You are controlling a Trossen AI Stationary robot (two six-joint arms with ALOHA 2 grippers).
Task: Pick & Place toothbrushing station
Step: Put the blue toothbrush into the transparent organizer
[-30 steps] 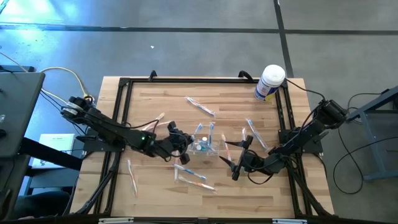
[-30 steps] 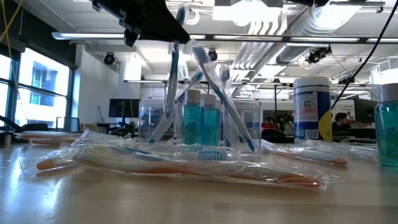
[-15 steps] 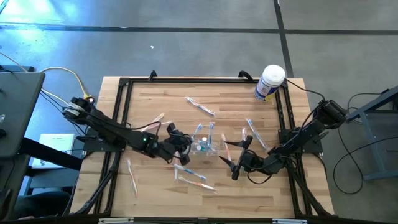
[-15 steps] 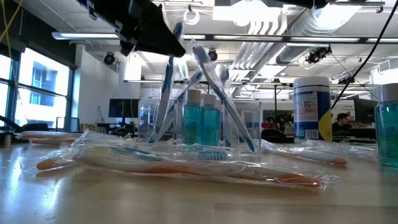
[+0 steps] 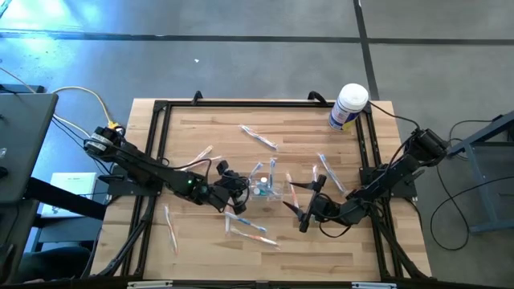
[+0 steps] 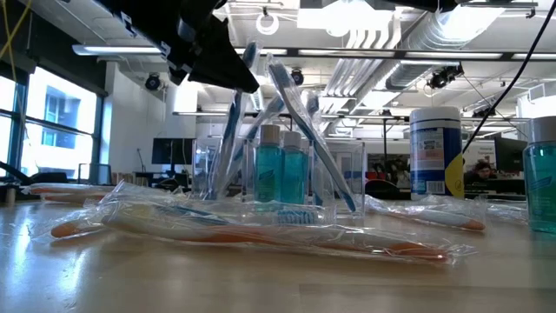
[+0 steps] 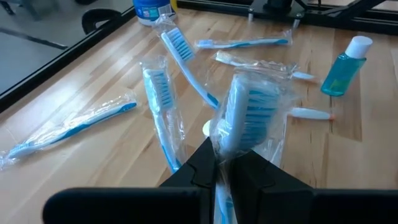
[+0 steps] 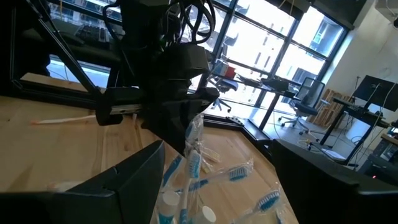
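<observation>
The clear toothbrushing station point(image 5: 267, 191) stands mid-table; in the low view its glassy wall point(image 6: 340, 174) holds two teal bottles point(image 6: 281, 174) and leaning toothbrushes. My left gripper point(image 5: 234, 191) hovers over its left end, shut on a plastic-wrapped blue toothbrush point(image 6: 228, 139). The brush's lower end reaches down among the things in the station. My right gripper point(image 5: 295, 201) waits open, level, just right of the station, its fingers spread wide in the right wrist view; whether they touch it, I cannot tell. My left gripper pinches the wrapped toothbrush between its two fingers just below the bristle head point(image 7: 244, 124), over the clear wrapper. The fingers slant down from the table's left and lie across the brush. The head sticks out past the fingers; the handle point(image 6: 224, 156) hangs tilted below them.
Several wrapped toothbrushes lie loose on the wood, at the far middle point(image 5: 259, 136), near the front point(image 5: 246, 229) and at the left point(image 5: 170, 228). A white canister point(image 5: 350, 106) stands at the far right corner. A teal bottle point(image 7: 341, 70) stands apart. A black frame point(image 5: 159, 144) borders the table.
My left gripper has sunk a little, still shut on the wrapped toothbrush. The brush, upright a second ago, now slants, its lower end staying by the station.
</observation>
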